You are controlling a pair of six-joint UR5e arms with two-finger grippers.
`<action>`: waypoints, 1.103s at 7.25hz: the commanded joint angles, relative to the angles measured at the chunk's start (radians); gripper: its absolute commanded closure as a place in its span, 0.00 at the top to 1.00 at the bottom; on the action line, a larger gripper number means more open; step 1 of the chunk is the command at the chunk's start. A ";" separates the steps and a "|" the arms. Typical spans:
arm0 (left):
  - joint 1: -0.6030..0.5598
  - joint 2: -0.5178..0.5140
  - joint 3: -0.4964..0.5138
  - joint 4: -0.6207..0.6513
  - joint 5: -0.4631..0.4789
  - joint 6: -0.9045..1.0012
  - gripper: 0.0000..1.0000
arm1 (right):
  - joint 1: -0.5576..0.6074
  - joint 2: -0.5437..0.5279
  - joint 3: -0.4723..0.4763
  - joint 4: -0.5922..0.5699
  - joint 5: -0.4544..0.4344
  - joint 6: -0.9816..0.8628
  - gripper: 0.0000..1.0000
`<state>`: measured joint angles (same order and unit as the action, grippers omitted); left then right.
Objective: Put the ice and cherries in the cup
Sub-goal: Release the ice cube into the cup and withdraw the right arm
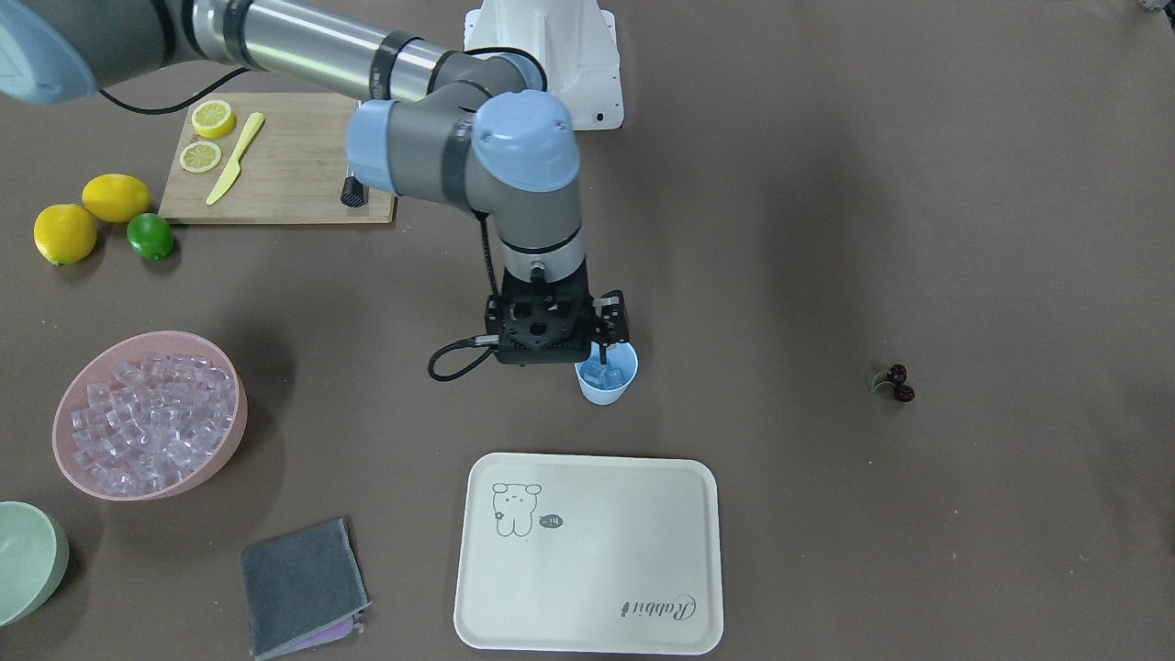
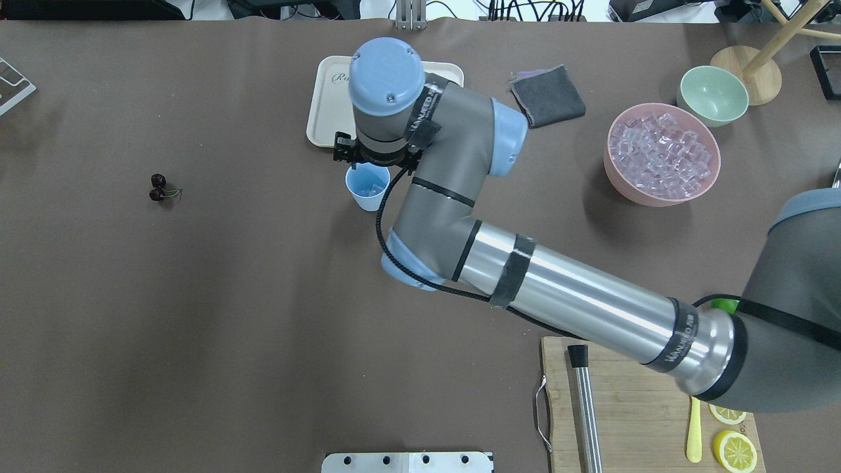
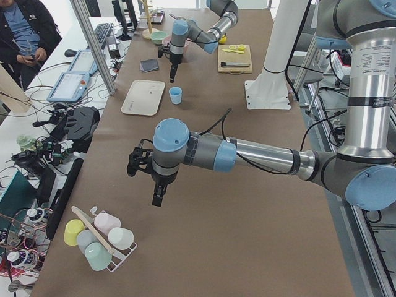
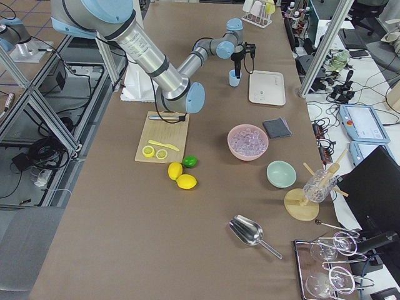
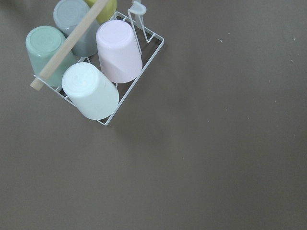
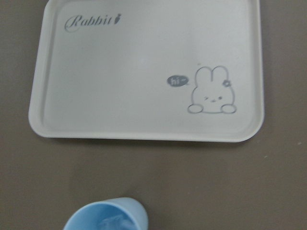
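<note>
- I am watching the right gripper [image 1: 603,356] hanging directly over the cup [image 1: 601,395], its tips above the rim. I cannot tell how far apart its fingers are standing, or whether it is gripping anything.
- The cup is standing upright on the worktop [image 1: 826,229] near the cream tray [image 1: 587,551], with a few pieces of ice [image 1: 609,374] lying in it.
- The cherries [image 1: 897,383] are lying well apart from the cup.
- The left gripper [image 3: 158,199] is hovering far from the cup; I cannot tell its opening.
</note>
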<state>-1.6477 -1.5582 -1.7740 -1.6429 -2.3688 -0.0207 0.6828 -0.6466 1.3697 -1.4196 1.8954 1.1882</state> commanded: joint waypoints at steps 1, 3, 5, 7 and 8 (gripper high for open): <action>0.176 -0.081 0.011 -0.067 0.006 -0.231 0.98 | 0.191 -0.208 0.162 0.004 0.172 -0.176 0.99; 0.316 -0.167 0.016 -0.110 0.014 -0.457 0.98 | 0.452 -0.359 0.174 -0.001 0.403 -0.548 0.99; 0.493 -0.252 0.028 -0.138 0.215 -0.650 0.98 | 0.713 -0.511 0.132 -0.018 0.532 -0.979 0.99; 0.577 -0.250 0.051 -0.225 0.238 -0.702 0.98 | 0.907 -0.778 0.233 -0.038 0.602 -1.160 0.99; 0.633 -0.244 0.063 -0.256 0.244 -0.794 0.98 | 0.961 -0.894 0.315 -0.042 0.650 -1.194 0.99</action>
<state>-1.0793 -1.8072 -1.7236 -1.8606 -2.1391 -0.7329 1.5599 -1.3896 1.5990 -1.4557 2.4920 0.0641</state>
